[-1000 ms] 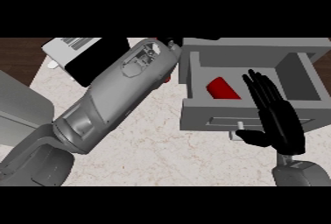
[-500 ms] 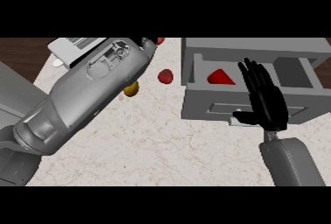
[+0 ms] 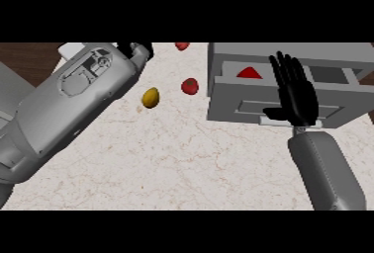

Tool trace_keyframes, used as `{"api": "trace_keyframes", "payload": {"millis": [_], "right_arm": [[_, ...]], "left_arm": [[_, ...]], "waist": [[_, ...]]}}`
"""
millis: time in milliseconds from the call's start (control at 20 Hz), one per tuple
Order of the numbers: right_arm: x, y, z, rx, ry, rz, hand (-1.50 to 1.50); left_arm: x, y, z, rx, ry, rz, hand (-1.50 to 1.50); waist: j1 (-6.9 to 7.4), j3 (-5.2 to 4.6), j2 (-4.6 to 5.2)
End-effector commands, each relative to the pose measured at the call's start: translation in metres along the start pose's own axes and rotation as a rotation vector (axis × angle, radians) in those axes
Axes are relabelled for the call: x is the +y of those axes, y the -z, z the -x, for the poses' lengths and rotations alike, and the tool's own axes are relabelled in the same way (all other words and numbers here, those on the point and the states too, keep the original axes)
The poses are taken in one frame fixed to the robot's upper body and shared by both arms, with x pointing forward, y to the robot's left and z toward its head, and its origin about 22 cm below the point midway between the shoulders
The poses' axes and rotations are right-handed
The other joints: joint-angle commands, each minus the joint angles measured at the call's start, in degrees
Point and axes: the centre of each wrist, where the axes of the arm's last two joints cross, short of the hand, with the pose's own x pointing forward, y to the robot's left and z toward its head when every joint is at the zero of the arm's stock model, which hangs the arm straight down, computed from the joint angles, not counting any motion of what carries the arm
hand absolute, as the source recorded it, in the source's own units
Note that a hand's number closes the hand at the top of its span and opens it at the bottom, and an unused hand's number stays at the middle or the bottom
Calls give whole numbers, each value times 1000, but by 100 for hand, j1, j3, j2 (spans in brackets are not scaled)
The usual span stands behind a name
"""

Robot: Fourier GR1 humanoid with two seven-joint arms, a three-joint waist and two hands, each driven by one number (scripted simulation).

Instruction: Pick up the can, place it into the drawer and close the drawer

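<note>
Black right fingers: staying straight and spread, holding nothing, over the drawer front.
Right hand: sliding toward the top of the frame since a moment ago.
Left hand: showing only dark tips at the upper left, past the grey forearm; I cannot tell its fingers.
Drawer: still partly open at the upper right.
Red can: lying inside the drawer.
What this means: closing is already under way.
Counter: now showing a yellow thing and a red thing.
Writing: none showing.
</note>
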Motion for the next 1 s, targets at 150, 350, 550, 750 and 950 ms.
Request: {"api": "trace_keyframes", "payload": {"millis": [150, 350, 550, 750, 950], "right_arm": [[27, 23, -22, 41, 39, -2, -150], [26, 42, -12, 51, 0, 24, -150], [21, 60, -9, 62, 2, 64, -150], [13, 78, -8, 75, -17, 62, -150], [0, 98, -22, 86, -4, 108, -150]], "left_arm": [[29, -11, 12, 17, 2, -7, -150], [42, -14, 14, 18, 18, -12, -150], [39, -28, 40, 20, 17, -3, -150], [49, -39, 42, 28, 7, 17, -150], [63, -46, 55, 18, 14, 28, -150]], "waist": [[39, 129, 132], [68, 132, 165], [97, 134, 216], [186, 134, 229], [260, 129, 248]]}}
